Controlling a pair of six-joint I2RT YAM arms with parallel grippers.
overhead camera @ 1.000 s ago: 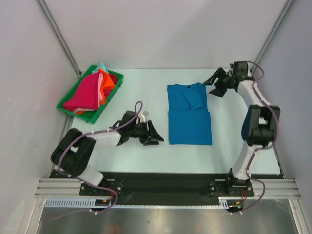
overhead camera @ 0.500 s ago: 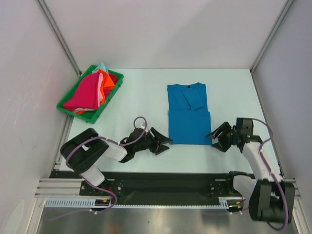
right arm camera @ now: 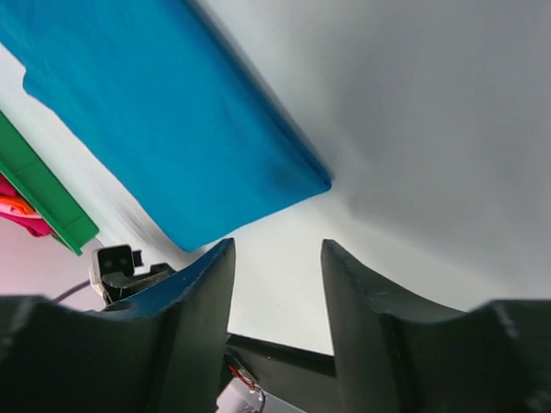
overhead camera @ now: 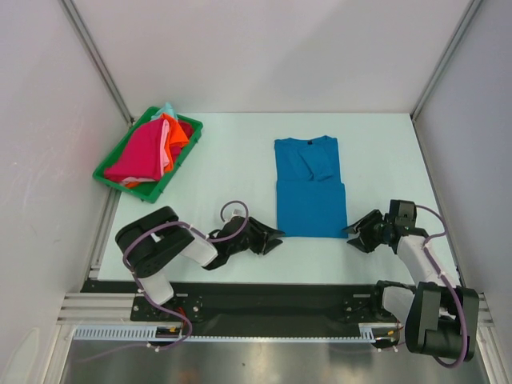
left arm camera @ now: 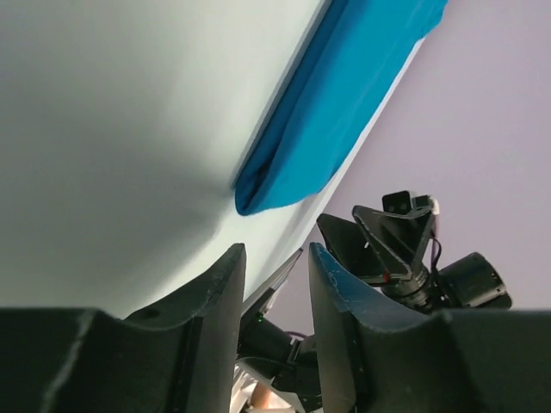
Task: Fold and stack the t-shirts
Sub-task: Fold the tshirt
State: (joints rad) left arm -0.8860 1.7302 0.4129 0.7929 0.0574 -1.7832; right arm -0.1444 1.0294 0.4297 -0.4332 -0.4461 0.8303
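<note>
The bright blue t-shirt (overhead camera: pixel 310 186) lies flat on the table, folded narrow, collar at the far end. Its near corners show in the left wrist view (left arm camera: pixel 336 103) and the right wrist view (right arm camera: pixel 164 129). My left gripper (overhead camera: pixel 274 238) is open and empty, low at the table by the shirt's near left corner. My right gripper (overhead camera: pixel 356 232) is open and empty, just off the near right corner. The magenta (overhead camera: pixel 138 152), orange (overhead camera: pixel 174 133), pale pink and mint (overhead camera: pixel 167 109) t-shirts are piled in the green tray (overhead camera: pixel 144 190).
The green tray stands at the far left near the left wall; its edge shows in the right wrist view (right arm camera: pixel 43 194). Grey walls close the table on three sides. A black strip (overhead camera: pixel 272 300) runs along the near edge by the arm bases.
The right arm swung from the shirt's far right corner down to its near right corner. The left gripper moved right to the near left corner.
</note>
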